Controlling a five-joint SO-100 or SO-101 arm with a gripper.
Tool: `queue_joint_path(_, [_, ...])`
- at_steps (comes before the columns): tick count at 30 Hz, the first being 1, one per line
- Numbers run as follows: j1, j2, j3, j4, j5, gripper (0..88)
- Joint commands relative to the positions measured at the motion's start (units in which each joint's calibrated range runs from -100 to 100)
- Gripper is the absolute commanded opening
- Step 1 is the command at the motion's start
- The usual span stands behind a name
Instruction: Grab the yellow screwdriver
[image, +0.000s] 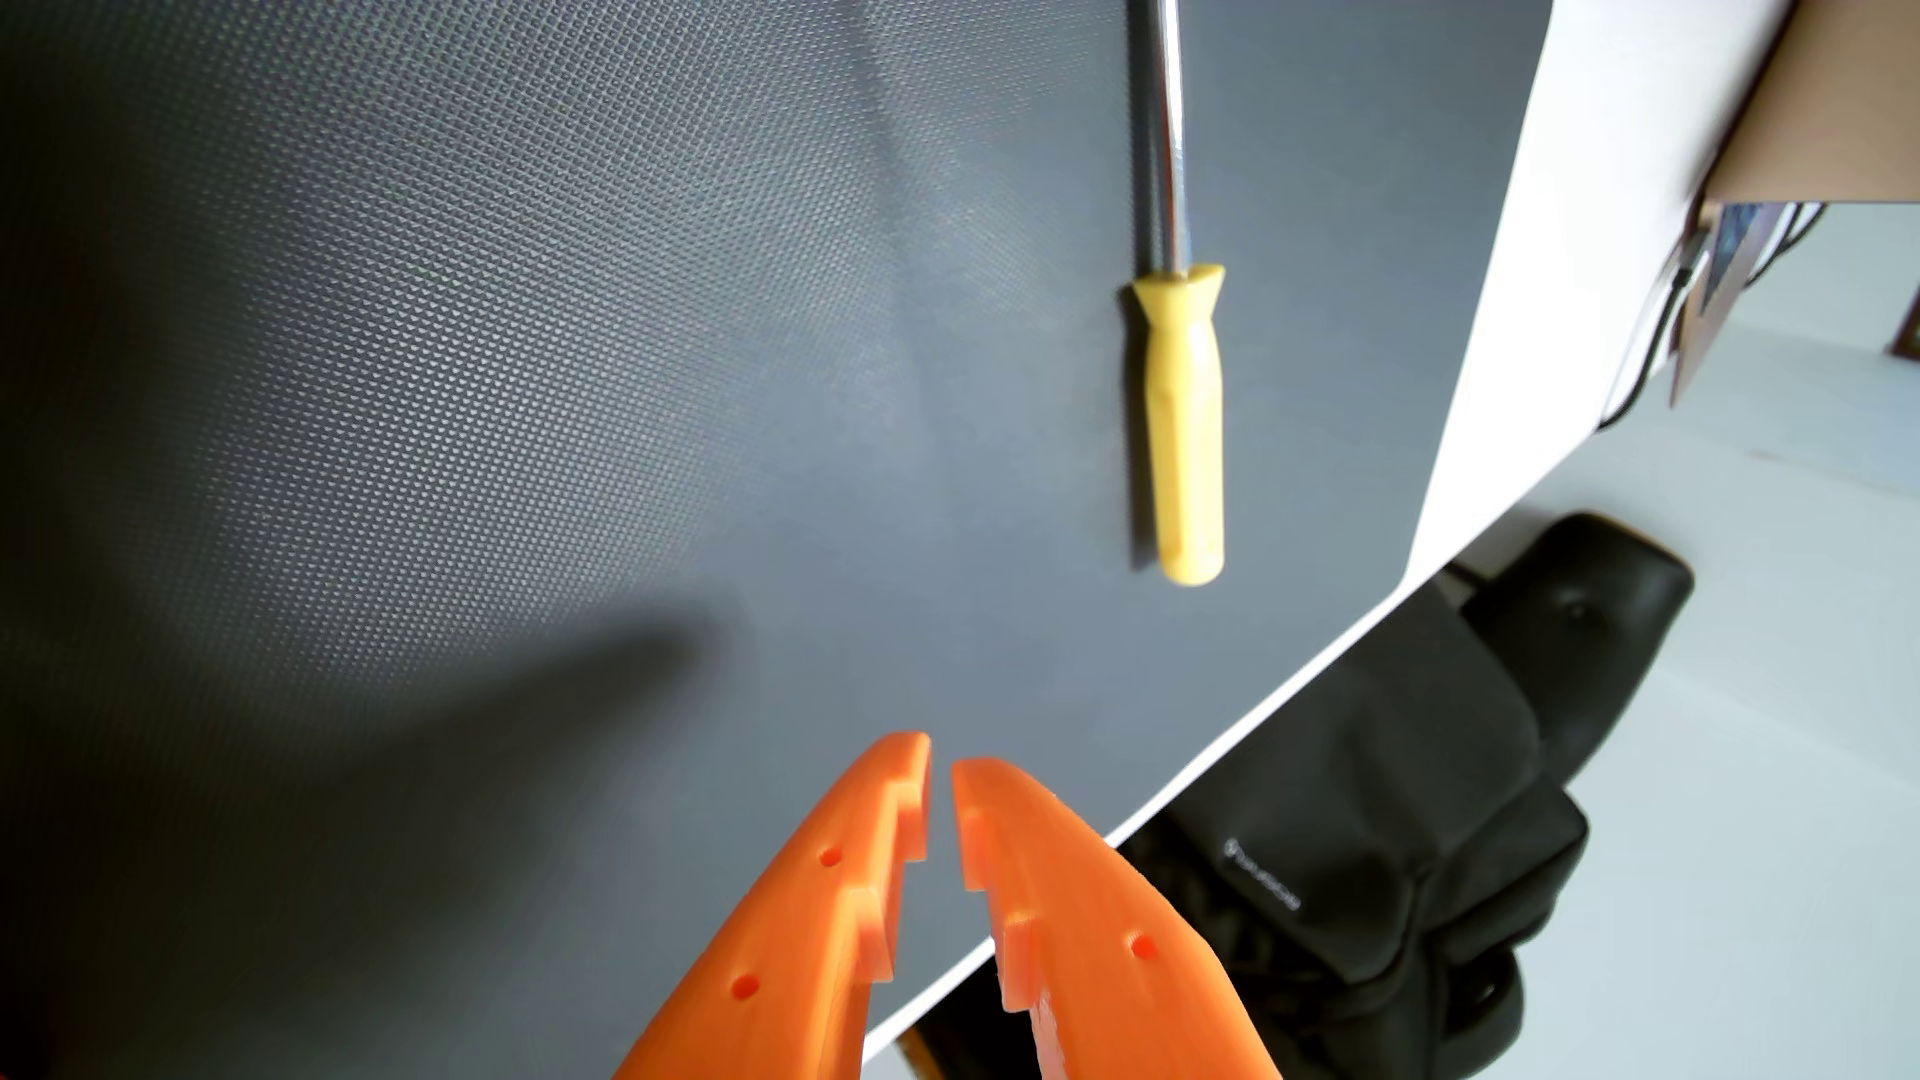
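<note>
Nearest the wrist camera, the orange claw (940, 763) is entering from the bottom edge with its two stepped fingers nearly pressed together, only a thin slit showing between the tips, and it is pinching nothing; it is hanging over the dark textured mat (520, 415), probably so it can line up before spreading; its rear part is being cut off by the frame, so how high it is hovering is hard to judge. Farther off and to the right, well apart from the tips, the yellow screwdriver (1184, 436) is lying flat on the mat, handle end pointing toward the claw, which is offering the thick handle as the likely grip; its metal shaft (1169, 125) is running out of the top edge, hiding the tip. Beyond the white surface (1507, 363), a black bag (1403, 831) is sitting lower down, partly hidden by the edge.
</note>
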Motion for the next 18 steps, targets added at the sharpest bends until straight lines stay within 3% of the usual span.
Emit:
queue_joint_path(1, [0.29, 4.19, -3.92, -1.77, 0.26, 1.4])
queue_joint_path(11, [0.13, 12.93, -6.44, -6.61, 0.47, 1.4])
queue_joint_path(18, [0.21, 19.98, -9.86, -7.39, 3.40, 1.3])
